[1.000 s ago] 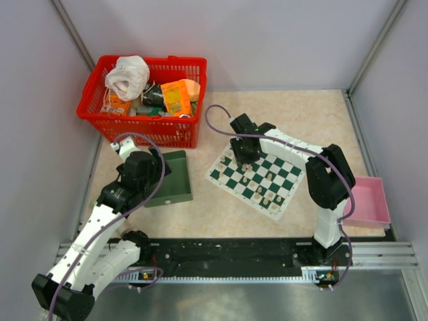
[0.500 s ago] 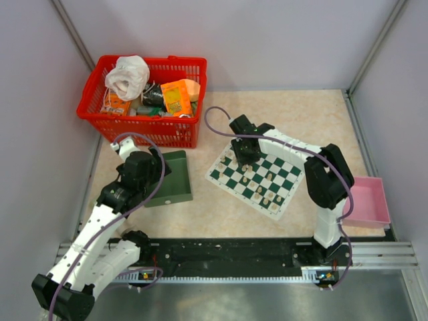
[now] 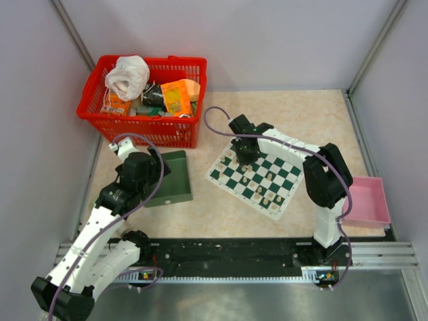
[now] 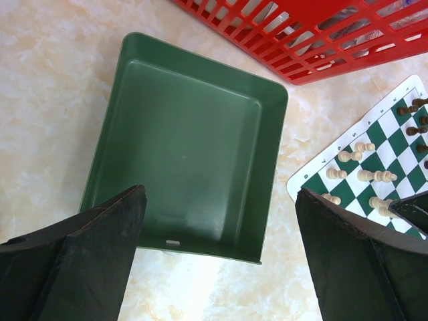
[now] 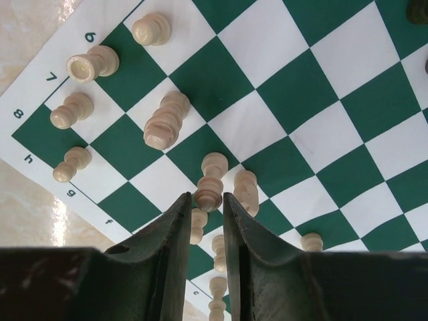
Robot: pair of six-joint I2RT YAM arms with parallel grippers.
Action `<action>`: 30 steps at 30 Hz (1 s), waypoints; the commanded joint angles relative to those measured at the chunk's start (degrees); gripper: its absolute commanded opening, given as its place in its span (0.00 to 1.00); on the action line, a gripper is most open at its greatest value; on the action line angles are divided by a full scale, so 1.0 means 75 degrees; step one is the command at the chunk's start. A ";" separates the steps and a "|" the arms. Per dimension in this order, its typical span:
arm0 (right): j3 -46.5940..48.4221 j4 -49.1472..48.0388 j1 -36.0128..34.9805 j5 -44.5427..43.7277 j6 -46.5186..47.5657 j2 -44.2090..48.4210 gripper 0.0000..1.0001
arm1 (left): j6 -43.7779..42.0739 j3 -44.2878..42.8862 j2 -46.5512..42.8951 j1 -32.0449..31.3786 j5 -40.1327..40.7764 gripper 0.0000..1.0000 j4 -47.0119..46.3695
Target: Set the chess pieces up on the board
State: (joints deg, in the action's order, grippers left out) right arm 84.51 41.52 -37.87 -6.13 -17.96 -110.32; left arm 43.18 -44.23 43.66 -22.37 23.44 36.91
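Note:
The green-and-white checked board [image 3: 281,175] lies right of centre, with several cream-white pieces [image 3: 257,188] and black pieces on it. My right gripper [image 3: 245,158] hangs over the board's far-left part. In the right wrist view my right gripper [image 5: 204,200] is closing on the head of a cream-white piece [image 5: 214,170] that stands on the board [image 5: 321,127], with other cream pieces [image 5: 164,120] close round it. My left gripper [image 3: 151,175] is open and empty above the left part of the dark green tray [image 4: 187,134]. The left wrist view also shows the left gripper [image 4: 219,195] and the board's corner [image 4: 394,137].
A red basket [image 3: 144,127] full of odds and ends stands at the far left, just behind the green tray [image 3: 172,179]; its wall also shows in the left wrist view [image 4: 301,40]. A pink tray [image 3: 369,200] sits at the right edge. Walls close in the table.
My right gripper has come down a little over the board's far-left corner. The left arm has stayed still over the green tray.

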 commanded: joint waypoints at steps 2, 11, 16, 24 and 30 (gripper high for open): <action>0.0462 -0.0016 -0.0142 0.0020 0.0097 -0.0056 0.23 | 0.0020 0.0014 -0.0091 0.0041 0.0097 0.99 -0.0139; 0.0580 0.0077 -0.0224 0.0126 0.0027 0.0295 0.17 | 0.0008 0.0038 -0.0067 0.0030 0.0085 0.99 -0.0151; 0.0089 0.0160 -0.0306 0.0301 -0.0137 0.1196 0.17 | 0.0043 0.0038 -0.0114 0.0030 0.0085 0.99 -0.0163; -0.1551 0.0125 -0.0693 0.0618 -0.0734 0.2615 0.17 | 0.0091 0.0085 -0.0009 0.0041 -0.0031 0.99 -0.0397; -0.2478 -0.0121 -0.0881 0.0607 -0.1098 0.2967 0.16 | 0.0126 0.0120 0.0179 0.0041 -0.0254 0.99 -0.0573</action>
State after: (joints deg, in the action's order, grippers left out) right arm 69.38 42.41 -43.46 -2.04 -23.35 -90.04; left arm 43.46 -44.10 44.21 -22.35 22.90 36.03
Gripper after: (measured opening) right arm 0.169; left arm 0.987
